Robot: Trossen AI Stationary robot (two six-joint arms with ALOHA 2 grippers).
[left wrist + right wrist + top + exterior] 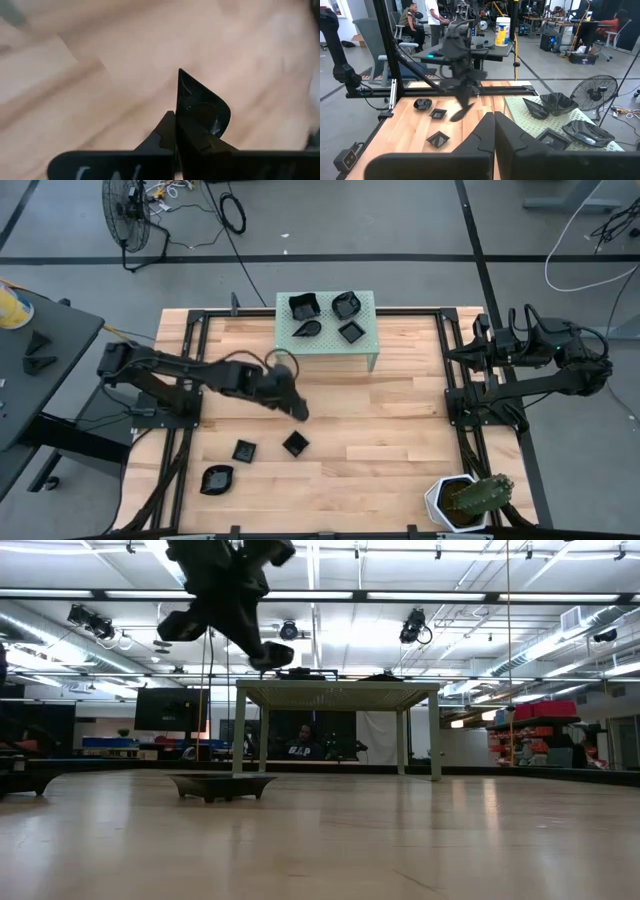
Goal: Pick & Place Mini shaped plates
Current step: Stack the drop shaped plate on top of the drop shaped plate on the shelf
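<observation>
Left tool (176,131) on a glossy black, raised-rim mini plate (201,112)

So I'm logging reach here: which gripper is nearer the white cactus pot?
Right. The right gripper, shut, waits at the table's right edge, same side as the cactus pot. The left gripper, shut on a mini plate, is mid-table, farther away.

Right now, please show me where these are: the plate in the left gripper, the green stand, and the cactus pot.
held plate (202,112): left wrist view, on its glossy inner face.
green stand (365,350): high view, on bare perforated top near its corner.
cactus pot (437,502): high view, on its white rim.
</observation>
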